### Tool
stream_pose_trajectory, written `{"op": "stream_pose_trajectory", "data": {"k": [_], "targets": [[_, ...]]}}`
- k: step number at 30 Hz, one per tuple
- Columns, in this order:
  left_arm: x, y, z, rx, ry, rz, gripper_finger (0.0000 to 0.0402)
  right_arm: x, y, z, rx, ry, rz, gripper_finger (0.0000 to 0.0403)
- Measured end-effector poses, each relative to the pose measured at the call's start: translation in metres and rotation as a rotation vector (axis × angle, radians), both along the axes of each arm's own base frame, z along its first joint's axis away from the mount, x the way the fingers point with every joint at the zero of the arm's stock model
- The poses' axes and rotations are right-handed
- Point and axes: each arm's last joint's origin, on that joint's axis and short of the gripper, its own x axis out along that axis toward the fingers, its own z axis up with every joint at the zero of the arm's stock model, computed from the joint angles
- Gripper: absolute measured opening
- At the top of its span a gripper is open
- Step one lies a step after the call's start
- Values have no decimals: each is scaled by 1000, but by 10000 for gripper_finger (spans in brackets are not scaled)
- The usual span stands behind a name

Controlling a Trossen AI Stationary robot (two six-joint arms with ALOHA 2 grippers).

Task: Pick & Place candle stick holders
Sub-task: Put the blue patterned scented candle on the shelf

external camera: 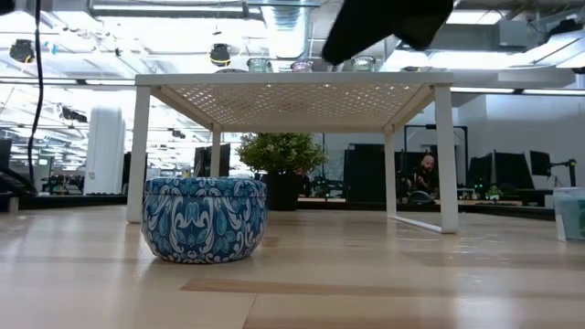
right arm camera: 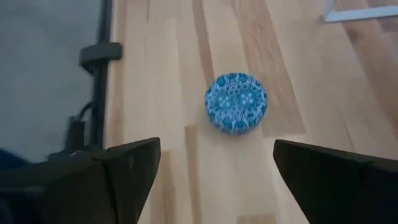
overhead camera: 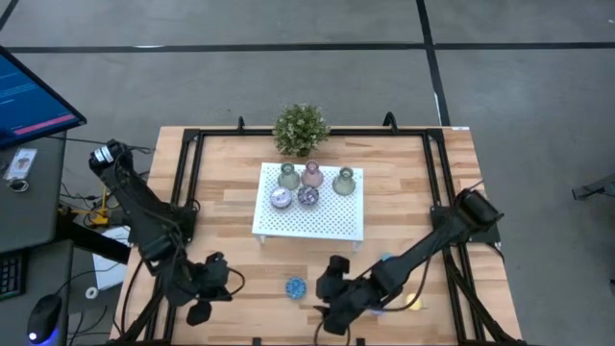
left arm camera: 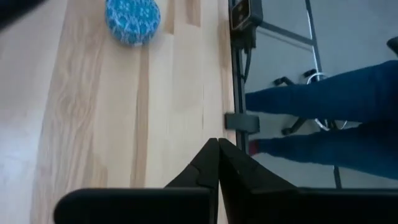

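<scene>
Near front edge: blue puck (overhead camera: 295, 286) on the tabletop (overhead camera: 231, 207).
Right gripper (overhead camera: 325, 300): fingers spread, empty, just beside puck.
Left gripper (overhead camera: 213, 288): clenched, empty, front-left corner.
Tray (overhead camera: 309, 223): three holders and two round tins on top.

No text, label, brand, number or sign can be read in any view: the monitor (overhead camera: 34, 96) at the far left beside the desk shows only blurred coloured bands, and the small card (overhead camera: 19, 165) lying below it is too small to make out
</scene>
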Motion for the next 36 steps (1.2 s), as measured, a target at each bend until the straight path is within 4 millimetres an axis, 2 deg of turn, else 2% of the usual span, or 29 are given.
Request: {"op": "stream_pose_trajectory", "data": {"k": [4,11,20,25,36], "targets": [[-7,-3,-1,18,9,-19,3,15,10,-12,-16,-36,-1,304],[-10,-4,-2,27,12,-26,3,39,18,-42,-174,-23,30,312],[-10,-3,-2,5,27,6,3,63,12,-30,-165,-53,5,395],[-10,-2,-6,17,33,7,3,65,9,-27,-163,-59,-1,384],[-19,6,-39,39,119,70,4,72,-10,-30,-179,-9,-19,397]]}}
